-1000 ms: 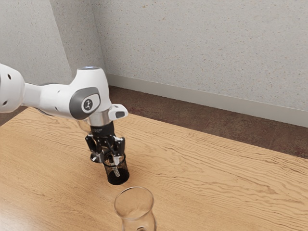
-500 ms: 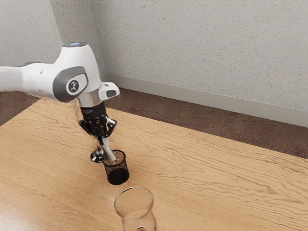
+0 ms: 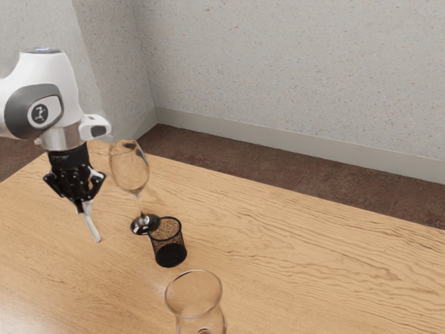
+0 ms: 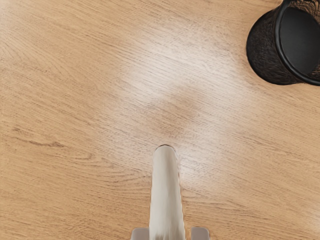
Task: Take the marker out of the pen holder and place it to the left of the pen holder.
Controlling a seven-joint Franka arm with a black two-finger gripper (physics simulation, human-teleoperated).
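Observation:
My gripper (image 3: 83, 207) is at the exterior view's left, above the table and apart from the pen holder, shut on the upper end of the white marker (image 3: 92, 227). The marker hangs tilted, its lower end pointing down toward the exterior view's right. The black mesh pen holder (image 3: 169, 243) stands upright with no marker in it. In the wrist view the marker (image 4: 167, 195) extends out from between the fingertips of my gripper (image 4: 170, 234), over bare wood, and the pen holder (image 4: 267, 47) stands off to one side.
A wine glass (image 3: 130, 168) with a dark foot stands between my gripper and the pen holder, its foot close to the holder. Another clear glass (image 3: 195, 300) is near the exterior view's lower edge. Wooden table surface (image 3: 292, 264) spreads around them.
My gripper rose from the pen holder with the marker, pulling it out, and moved toward the exterior view's left past the wine glass. The pen holder stayed where it was.

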